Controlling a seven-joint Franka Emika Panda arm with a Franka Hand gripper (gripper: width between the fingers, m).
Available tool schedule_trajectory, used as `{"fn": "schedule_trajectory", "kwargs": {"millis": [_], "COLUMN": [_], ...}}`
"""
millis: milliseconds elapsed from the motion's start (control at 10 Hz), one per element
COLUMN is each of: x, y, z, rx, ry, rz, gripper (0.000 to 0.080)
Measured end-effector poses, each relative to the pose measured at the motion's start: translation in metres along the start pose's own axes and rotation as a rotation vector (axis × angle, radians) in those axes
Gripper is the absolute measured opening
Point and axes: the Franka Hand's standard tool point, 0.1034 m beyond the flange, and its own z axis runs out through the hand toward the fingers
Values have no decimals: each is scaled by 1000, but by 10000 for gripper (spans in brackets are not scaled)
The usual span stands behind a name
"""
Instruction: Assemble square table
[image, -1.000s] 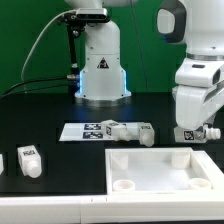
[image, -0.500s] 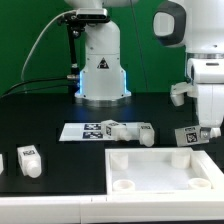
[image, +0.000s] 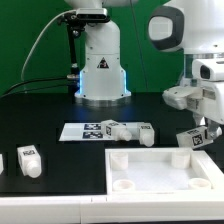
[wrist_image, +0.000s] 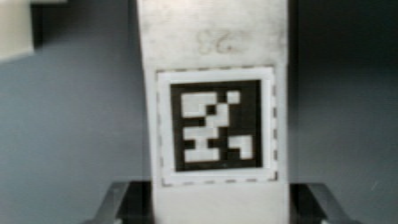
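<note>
The white square tabletop (image: 165, 168) lies at the front of the exterior view, underside up, with round holes at its corners. My gripper (image: 201, 127) is at the exterior view's right, behind the top's far right corner, shut on a white leg (image: 192, 136) whose tag shows and which hangs tilted. In the wrist view the leg (wrist_image: 214, 100) runs straight out from my gripper (wrist_image: 217, 206), its tag facing the camera, with dark fingers (wrist_image: 125, 200) on either side. Two more legs (image: 120, 130) (image: 147, 133) lie near the marker board. Another leg (image: 30, 160) lies at the exterior view's left.
The marker board (image: 85, 130) lies flat on the black table behind the tabletop. The robot base (image: 100, 70) stands at the back centre with cables to its left. Part of a white piece (image: 1, 163) shows at the left edge.
My gripper has sunk slightly and turned with the leg in it. The leg now hangs tilted behind the tabletop's far right corner. The other parts have not moved.
</note>
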Motion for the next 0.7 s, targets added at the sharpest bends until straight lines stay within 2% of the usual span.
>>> {"fn": "schedule_trajectory", "kwargs": {"millis": [100, 300, 400, 500, 600, 700], "x": [-5, -5, 2, 22, 29, 25], "y": [-1, -2, -4, -16, -23, -22], "z": [0, 1, 2, 6, 9, 10], "rx": [6, 6, -14, -39, -55, -49], "ry": [-3, -7, 6, 40, 61, 54], "rz": [-32, -157, -175, -204, -237, -299], "gripper": [285, 285, 285, 285, 285, 285]}}
